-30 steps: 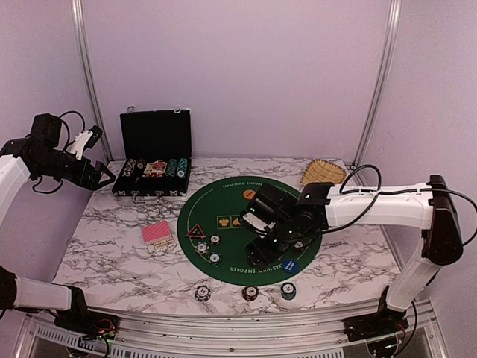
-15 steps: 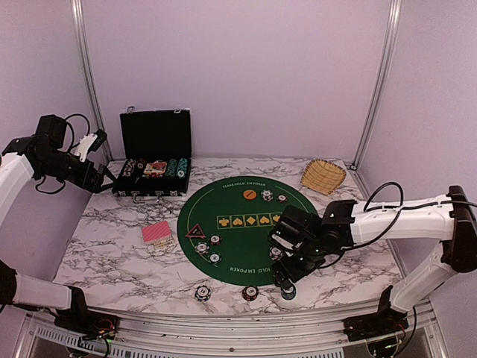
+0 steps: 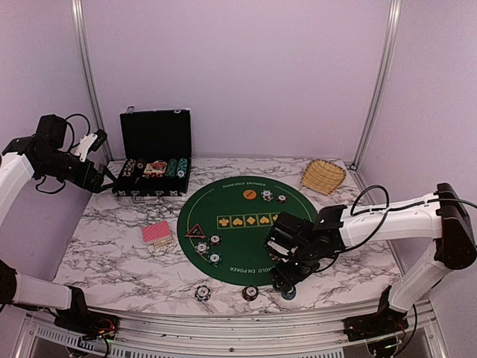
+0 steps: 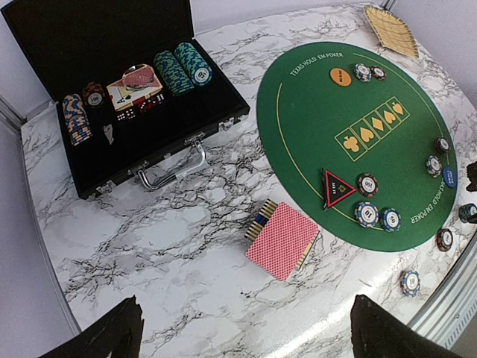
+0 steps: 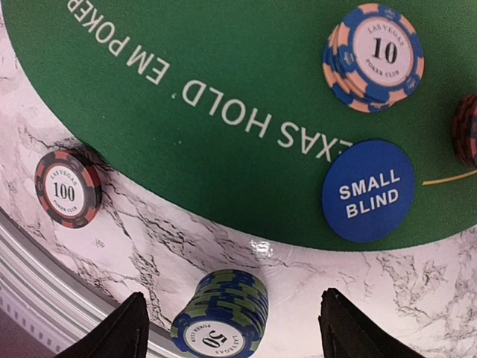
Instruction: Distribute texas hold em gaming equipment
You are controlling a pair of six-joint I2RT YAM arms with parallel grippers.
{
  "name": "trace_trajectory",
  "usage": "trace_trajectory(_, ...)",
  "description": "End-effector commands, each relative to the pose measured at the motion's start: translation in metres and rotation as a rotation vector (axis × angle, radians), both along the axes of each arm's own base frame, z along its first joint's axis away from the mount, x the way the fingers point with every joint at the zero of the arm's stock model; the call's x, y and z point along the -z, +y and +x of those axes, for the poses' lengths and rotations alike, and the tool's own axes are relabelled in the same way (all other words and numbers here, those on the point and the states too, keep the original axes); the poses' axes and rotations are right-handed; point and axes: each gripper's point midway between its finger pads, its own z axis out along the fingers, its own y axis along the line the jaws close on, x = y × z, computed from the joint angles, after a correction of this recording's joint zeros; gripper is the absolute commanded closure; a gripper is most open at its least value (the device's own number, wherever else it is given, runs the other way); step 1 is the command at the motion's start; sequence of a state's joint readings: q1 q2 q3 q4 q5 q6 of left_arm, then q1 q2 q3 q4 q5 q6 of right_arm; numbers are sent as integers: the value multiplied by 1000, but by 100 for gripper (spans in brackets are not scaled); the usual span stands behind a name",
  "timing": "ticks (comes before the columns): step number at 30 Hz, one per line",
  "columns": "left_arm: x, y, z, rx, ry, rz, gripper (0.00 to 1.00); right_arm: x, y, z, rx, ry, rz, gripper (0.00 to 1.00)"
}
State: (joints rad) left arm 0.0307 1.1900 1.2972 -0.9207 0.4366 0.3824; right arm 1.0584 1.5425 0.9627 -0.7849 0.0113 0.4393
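Note:
My right gripper (image 5: 231, 332) is open low over the marble at the front rim of the green felt mat (image 3: 223, 203). A stack of blue-green 50 chips (image 5: 221, 313) stands between its fingers (image 5: 123, 328), with a gap on each side. On the mat just beyond lie the blue small blind button (image 5: 368, 191) and a stack of 10 chips (image 5: 375, 56). A red-black 100 chip (image 5: 67, 187) sits on the marble to the left. My left gripper (image 4: 246, 347) hangs open, high above the table's left edge, to the left of the red-backed cards (image 4: 283, 239). The triangle marker (image 4: 337, 186) and orange button (image 4: 340, 76) lie on the mat.
The open black case (image 4: 160, 123) with chips and dice stands at the back left. A wicker basket (image 3: 323, 175) is at the back right. The table's metal front rail (image 5: 37, 291) runs just beside the right gripper.
My right gripper has swung from the middle of the mat to its front rim and come down around the blue-green stack. The left arm has hardly moved.

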Motion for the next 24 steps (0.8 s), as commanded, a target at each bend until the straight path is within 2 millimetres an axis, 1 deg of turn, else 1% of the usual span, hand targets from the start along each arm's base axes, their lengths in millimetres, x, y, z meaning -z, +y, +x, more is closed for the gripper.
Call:
trace_trajectory(1,-7,-1,-3,7,-3,2,1,8,-2,-3,-17,6,-13,26)
trace_trajectory(8,-8,-2,-2,9,-3,-4,1,13,-6,-6,-24,15,-33,30)
trace_trajectory(17,-11,-1,-2,6,-10,1,1,14,0,-9,-35,12,-25,37)
trace_trajectory(24,-13,-1,-2,4,-18,2,1,15,0,-13,-40,16,-30,44)
